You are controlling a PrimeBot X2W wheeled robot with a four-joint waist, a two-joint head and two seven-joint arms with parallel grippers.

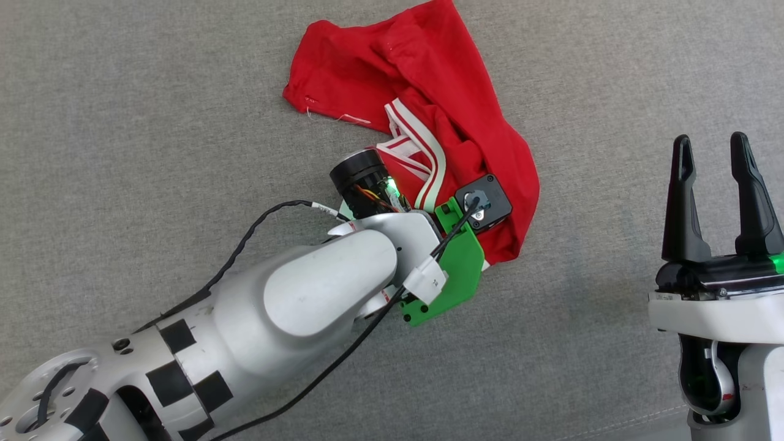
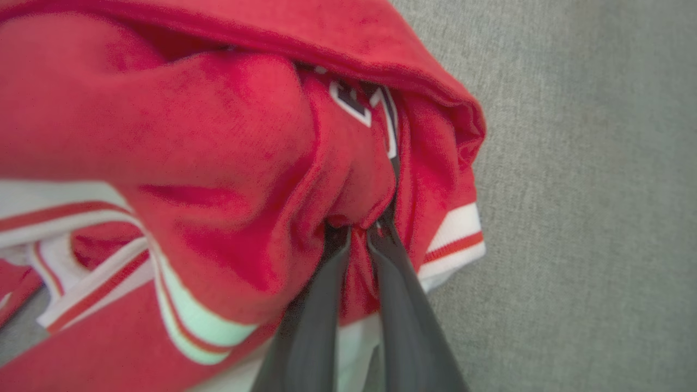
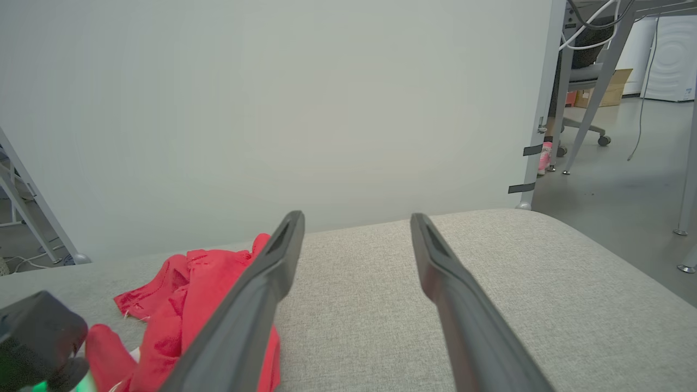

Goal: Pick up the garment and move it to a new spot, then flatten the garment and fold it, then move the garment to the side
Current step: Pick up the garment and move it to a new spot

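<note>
**A:** What's the biggest thing here?

**B:** The grey padded surface [image 1: 122, 153]. In the head view it runs bare around the cloth from 7 to 10 o'clock, and again from 1 to 5. In the right wrist view its rounded edge drops to the floor at 3 o'clock. A white panel [image 3: 272, 109] stands along the far edge at 12.

**A:** And the garment?

**B:** The garment [image 1: 429, 79] lies crumpled at the head view's 12 o'clock. One red corner points to 10, and the striped trim [image 1: 429, 165] is bunched near its 6 o'clock side.

**A:** The pincers?

**B:** The left gripper [image 2: 358, 231] is clamped on a red fold of the garment. The right gripper [image 1: 710, 144] is at 4 o'clock, well apart from the cloth, with its fingers spread wide.
</note>
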